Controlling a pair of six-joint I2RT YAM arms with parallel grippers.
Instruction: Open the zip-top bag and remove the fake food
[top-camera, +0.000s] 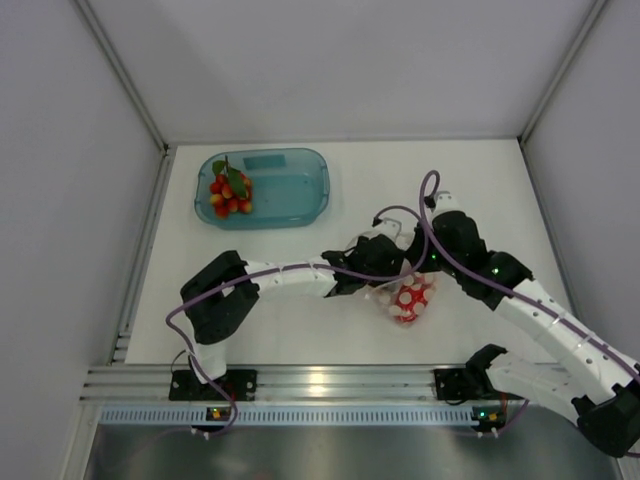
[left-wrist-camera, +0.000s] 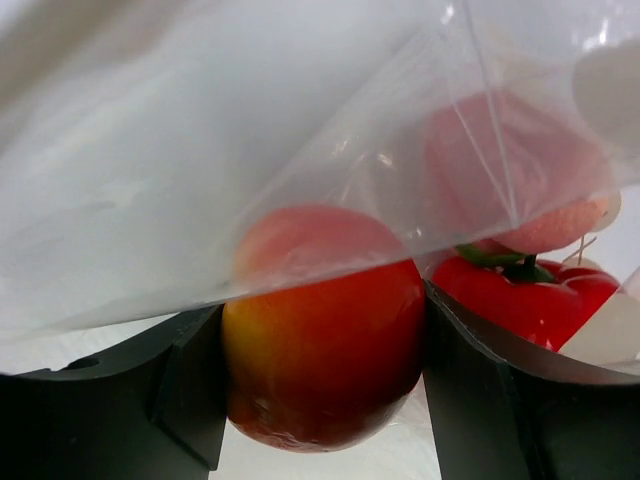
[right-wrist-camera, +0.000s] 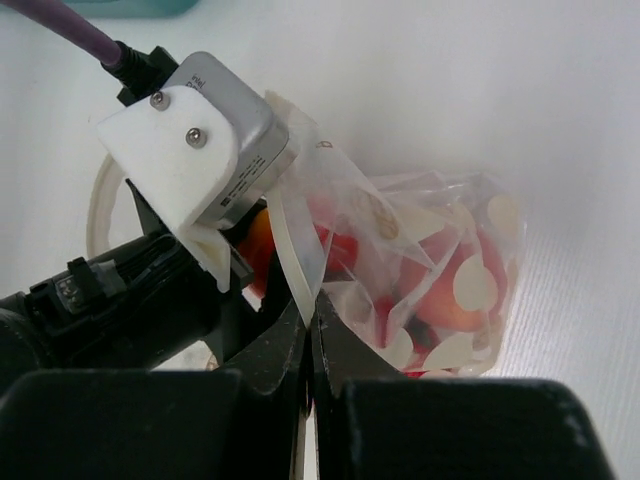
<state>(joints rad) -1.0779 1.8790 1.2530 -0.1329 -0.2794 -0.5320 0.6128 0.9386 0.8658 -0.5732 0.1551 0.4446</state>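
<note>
Zip-top bag right of tabletop centre, right gripper pinching its edge, left gripper clamping red-yellow fruit, tray at far-left corner

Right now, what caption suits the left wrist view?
Left jaws clamp a red-yellow fruit piece, half covered by the clear zip-top bag.

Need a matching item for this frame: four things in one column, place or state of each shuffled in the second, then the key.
Things:
1. berry cluster
2. red-yellow round fruit
3. zip-top bag
4. bell pepper

Place or state:
A. edge pinched by the right gripper
B. green stem on top, beside the held fruit
C. lying in the teal tray
D. clamped by the left gripper

Pairs: 1-C, 2-D, 3-A, 4-B
</note>
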